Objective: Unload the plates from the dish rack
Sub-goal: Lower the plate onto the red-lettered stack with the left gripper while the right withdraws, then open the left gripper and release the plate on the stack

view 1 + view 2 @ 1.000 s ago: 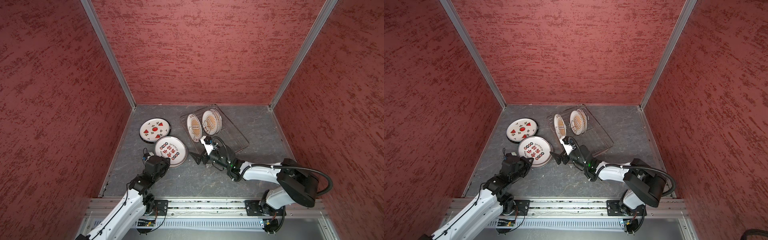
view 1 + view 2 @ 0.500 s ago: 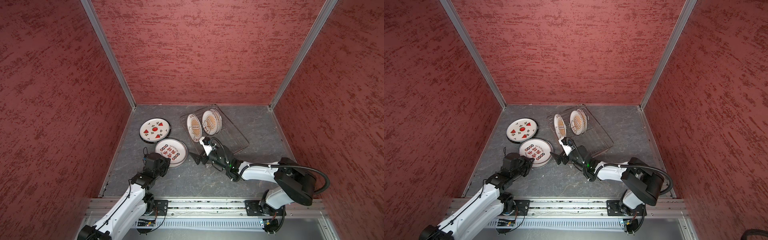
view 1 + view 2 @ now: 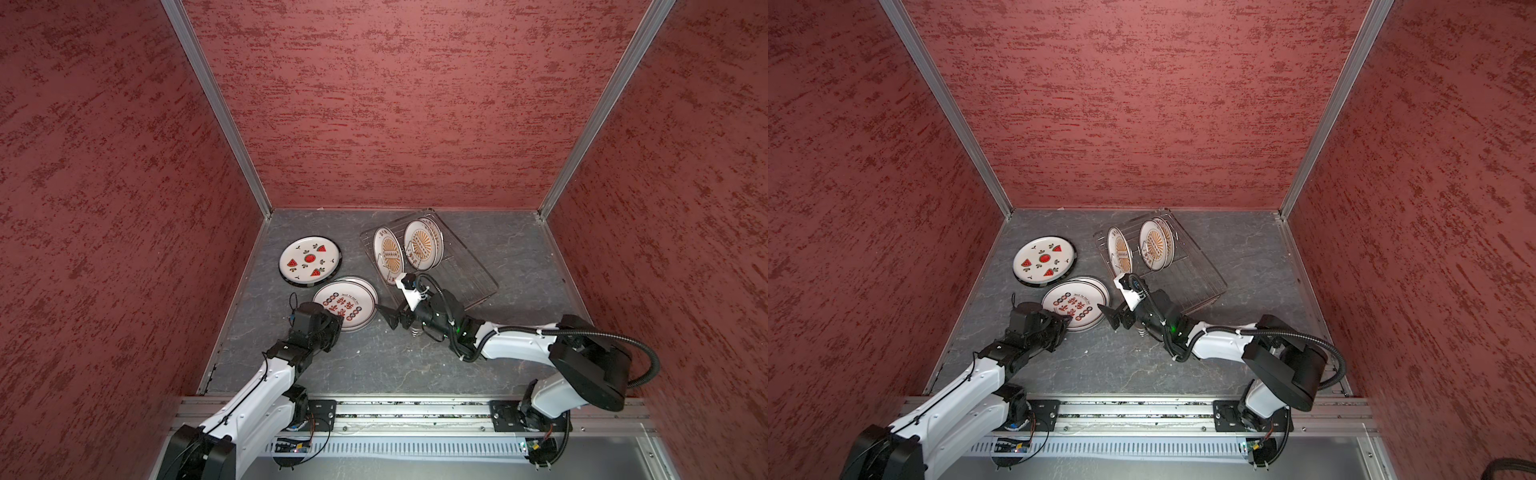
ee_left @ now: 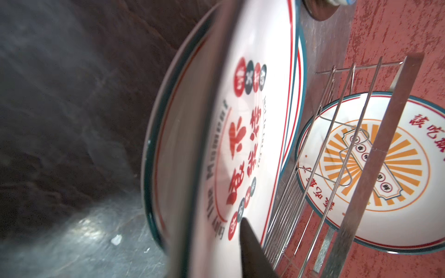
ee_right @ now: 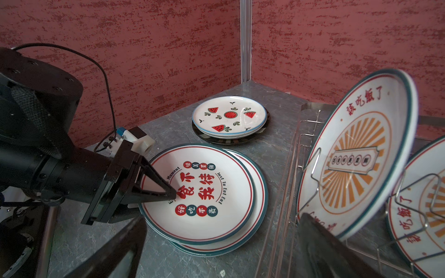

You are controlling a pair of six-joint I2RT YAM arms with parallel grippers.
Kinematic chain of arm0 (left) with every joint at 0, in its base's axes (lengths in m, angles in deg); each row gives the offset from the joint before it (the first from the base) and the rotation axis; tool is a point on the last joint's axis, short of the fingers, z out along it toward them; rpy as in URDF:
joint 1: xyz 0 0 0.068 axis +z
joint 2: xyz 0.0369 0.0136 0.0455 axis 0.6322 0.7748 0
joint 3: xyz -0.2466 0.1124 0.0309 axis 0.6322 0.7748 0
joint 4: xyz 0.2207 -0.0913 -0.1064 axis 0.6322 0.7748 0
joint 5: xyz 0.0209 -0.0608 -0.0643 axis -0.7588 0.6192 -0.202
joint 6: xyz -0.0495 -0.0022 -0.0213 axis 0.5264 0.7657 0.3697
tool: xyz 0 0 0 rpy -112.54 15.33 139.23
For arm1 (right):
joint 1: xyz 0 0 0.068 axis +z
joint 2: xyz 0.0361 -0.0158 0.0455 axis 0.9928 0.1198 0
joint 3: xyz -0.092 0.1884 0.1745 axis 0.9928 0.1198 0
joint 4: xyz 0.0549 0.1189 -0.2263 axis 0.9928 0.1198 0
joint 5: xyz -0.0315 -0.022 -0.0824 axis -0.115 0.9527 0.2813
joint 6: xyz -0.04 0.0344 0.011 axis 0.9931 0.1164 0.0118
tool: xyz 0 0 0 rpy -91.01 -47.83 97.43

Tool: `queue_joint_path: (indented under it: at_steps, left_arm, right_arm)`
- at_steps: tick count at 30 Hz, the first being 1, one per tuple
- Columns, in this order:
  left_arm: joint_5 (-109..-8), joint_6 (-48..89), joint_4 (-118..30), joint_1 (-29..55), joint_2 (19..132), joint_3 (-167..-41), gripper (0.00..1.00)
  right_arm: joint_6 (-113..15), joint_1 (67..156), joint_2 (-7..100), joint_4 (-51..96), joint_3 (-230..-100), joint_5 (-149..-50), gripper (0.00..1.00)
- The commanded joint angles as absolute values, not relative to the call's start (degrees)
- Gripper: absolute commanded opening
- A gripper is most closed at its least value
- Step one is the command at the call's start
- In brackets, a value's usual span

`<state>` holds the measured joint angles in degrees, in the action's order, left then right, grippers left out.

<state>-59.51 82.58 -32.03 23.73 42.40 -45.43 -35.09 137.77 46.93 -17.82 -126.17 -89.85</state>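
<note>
Two Chinese-character plates [image 3: 347, 305] lie stacked on the floor. My left gripper [image 3: 336, 321] straddles the top one's near rim [image 5: 199, 192], jaws slightly parted and open; its upper finger [image 4: 250, 243] lies over the plate's face, the lower is hidden. A watermelon plate [image 3: 309, 259] sits on a dark-rimmed one further back. In the dish rack [image 3: 465, 274] stand sunburst plates: one in front [image 3: 388, 253], others behind [image 3: 422, 245]. My right gripper [image 3: 392, 303] is wide open and holds nothing. It hangs between the stack and the front sunburst plate [image 5: 356, 156], one finger near that plate's lower rim.
Red walls with metal corner posts [image 3: 216, 108] close in the grey floor [image 3: 415, 365] on three sides. The rack's right half [image 3: 1187, 282] holds no plates. The arms' base rail [image 3: 415, 411] runs along the front edge.
The left arm has sunk lower and its jaws have parted a little around the top character plate, which now rests on the stack. The right arm has barely moved.
</note>
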Motion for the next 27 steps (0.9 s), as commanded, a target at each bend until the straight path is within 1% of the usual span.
queue_joint_path:
  at_steps: [1,2,3,5,9,13,18,20,23,25,27]
  left_arm:
    - [-59.5,82.2,-33.6,24.4,42.1,-46.2,0.49]
    - [-60.3,82.1,-32.9,24.4,41.6,-46.5,0.57]
    - [-61.4,82.0,-31.5,24.4,41.0,-46.8,0.63]
    - [-63.3,81.8,-29.4,24.5,39.8,-47.2,0.69]
    - [-65.8,81.7,-27.7,24.7,38.5,-47.1,0.73]
    - [-66.5,81.2,-26.4,25.2,38.8,-47.5,0.73]
    - [-70.4,81.3,-22.9,24.4,38.2,-48.6,0.73]
    - [-72.0,81.1,-21.4,24.2,37.1,-49.1,0.71]
    - [-72.8,80.9,-20.0,24.1,35.6,-49.5,0.64]
    - [-72.7,80.9,-19.8,24.2,35.1,-49.4,0.62]
    - [-72.1,80.5,-19.9,24.2,35.3,-49.5,0.57]
  right_arm:
    - [-34.5,138.5,47.1,-16.9,-128.3,-88.6,0.98]
    - [-34.4,138.6,47.1,-16.9,-128.3,-88.5,0.99]
    - [-34.2,138.6,47.2,-16.9,-128.2,-88.3,0.98]
    - [-34.2,138.7,47.0,-16.9,-128.1,-87.8,0.99]
    - [-33.9,138.6,47.0,-17.0,-127.9,-87.4,0.99]
    - [-34.0,138.8,47.0,-17.0,-127.8,-87.4,0.99]
    - [-33.7,138.8,47.0,-17.0,-128.0,-87.0,0.99]
    - [-33.5,138.8,46.9,-16.9,-128.1,-86.9,0.99]
    - [-33.1,138.7,46.9,-17.2,-128.0,-86.6,0.99]
    - [-32.8,138.8,47.0,-17.3,-128.1,-86.3,0.99]
    - [-32.7,138.8,47.2,-17.3,-128.2,-86.2,0.99]
